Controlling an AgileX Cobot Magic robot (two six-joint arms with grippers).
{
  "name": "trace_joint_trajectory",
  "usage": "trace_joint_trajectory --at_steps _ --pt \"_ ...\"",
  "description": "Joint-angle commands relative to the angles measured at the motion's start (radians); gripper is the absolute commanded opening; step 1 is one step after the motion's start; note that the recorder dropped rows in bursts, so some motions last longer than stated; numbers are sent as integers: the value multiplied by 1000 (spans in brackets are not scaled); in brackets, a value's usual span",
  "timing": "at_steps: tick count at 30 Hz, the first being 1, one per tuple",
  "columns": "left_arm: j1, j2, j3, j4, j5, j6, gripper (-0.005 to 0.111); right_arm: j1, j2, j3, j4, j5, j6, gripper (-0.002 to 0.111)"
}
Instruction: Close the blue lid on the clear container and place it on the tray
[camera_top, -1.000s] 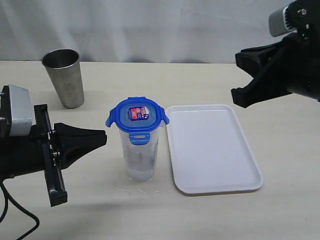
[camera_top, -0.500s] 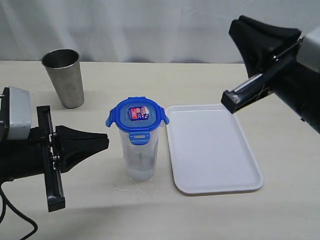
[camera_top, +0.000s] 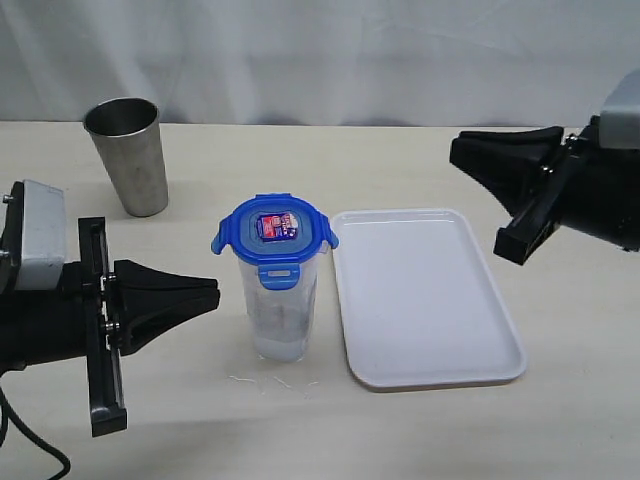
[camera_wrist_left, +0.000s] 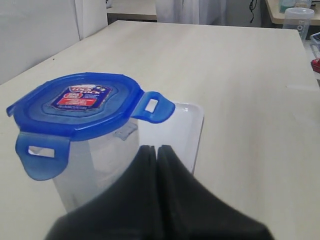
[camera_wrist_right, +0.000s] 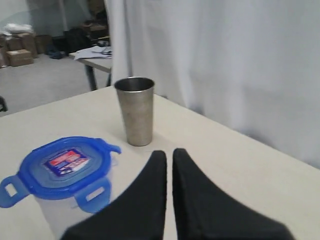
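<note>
The clear container stands upright on the table just left of the white tray. The blue lid rests on its top, its flaps sticking outward. My left gripper is shut with nothing in it, its tip a short way left of the container at mid-height; the left wrist view has the lid just beyond the fingertips. My right gripper hovers above the tray's far right corner, pointing left, its fingers together and empty. The right wrist view shows the lid below and beyond the gripper.
A steel cup stands at the back left of the table, also seen in the right wrist view as the cup. A white curtain closes off the back. A few faint glints of light show on the table in front of the container.
The right arm has swung down and turned, so its gripper now points left above the tray's far side. The left gripper has crept slightly toward the container.
</note>
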Motion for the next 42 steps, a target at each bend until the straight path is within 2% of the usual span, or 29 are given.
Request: trace_joint_trajectory --at_steps 1,6,15,19,23,28,34,42 --pt "-5 1 5 3 8 -6 0 11 142 -61 -62 -72 13 4" --pt "-5 1 5 -77 76 7 0 15 310 -167 -81 -87 13 4" --pt "-7 6 5 -126 76 49 0 15 475 -262 -97 -110 -30 4" --pt "-30 77 5 -197 67 113 0 15 498 -277 -95 -110 -47 4" --pt "-35 149 5 -202 -14 140 0 15 498 -277 -88 -110 -60 4" --pt "-35 153 -1 -235 -46 166 0 75 498 -277 -58 -92 -123 4" --pt "-35 179 -33 -234 -5 159 0 102 498 -277 38 -3 -150 4" --pt "-35 250 -60 -227 -42 159 0 131 498 -277 -34 -16 -139 4"
